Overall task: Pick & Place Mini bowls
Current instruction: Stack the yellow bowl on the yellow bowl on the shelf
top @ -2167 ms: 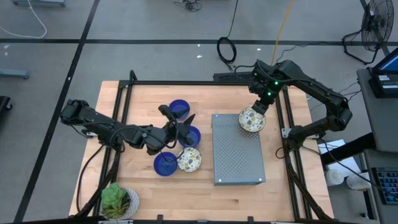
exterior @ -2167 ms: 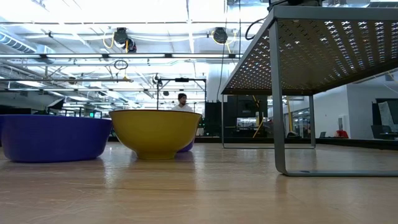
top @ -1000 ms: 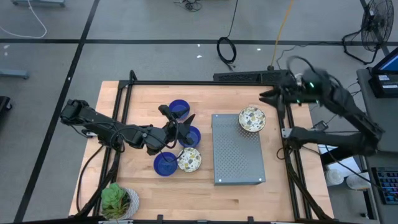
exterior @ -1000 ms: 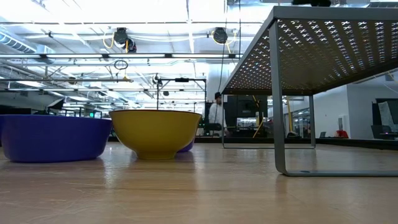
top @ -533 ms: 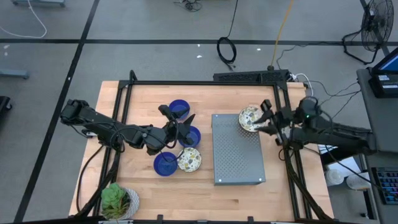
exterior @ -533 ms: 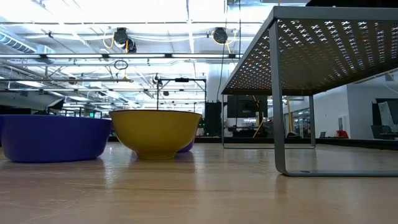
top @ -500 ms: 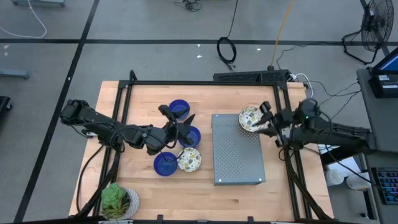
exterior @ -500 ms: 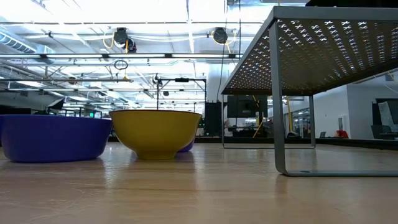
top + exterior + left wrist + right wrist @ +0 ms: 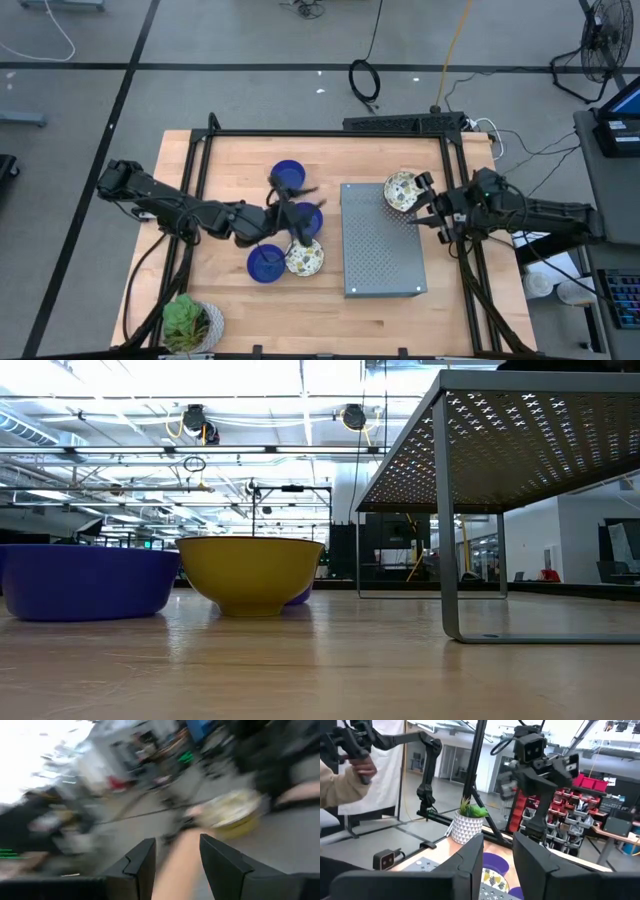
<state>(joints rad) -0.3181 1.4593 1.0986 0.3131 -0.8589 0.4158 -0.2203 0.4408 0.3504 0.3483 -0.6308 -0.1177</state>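
Three blue mini bowls (image 9: 288,175), (image 9: 307,218), (image 9: 265,264) and one floral mini bowl (image 9: 304,257) sit on the table left of the grey rack (image 9: 383,250). A second floral bowl (image 9: 403,190) stands on the rack's far right corner. My left gripper (image 9: 296,203) hovers open over the blue bowls, blurred; its wrist view shows a yellowish floral bowl (image 9: 232,812) ahead of the gripper (image 9: 175,857). My right gripper (image 9: 428,200) is open just right of the rack's floral bowl (image 9: 492,880); the table's floral bowl shows low between the fingers of the gripper (image 9: 497,857).
A white pot with a green plant (image 9: 190,325) stands at the table's near left corner. The low view shows a blue bowl (image 9: 85,580), a yellow-sided bowl (image 9: 250,572) and the rack's leg (image 9: 447,520). A person's hand (image 9: 350,767) shows beyond the table.
My right gripper has come from the far side, up and toward the near edge, to the right side of the floral bowl on the rack. My left gripper, still before, has begun shifting slightly toward the near edge over the blue bowls. The bowls have stayed put.
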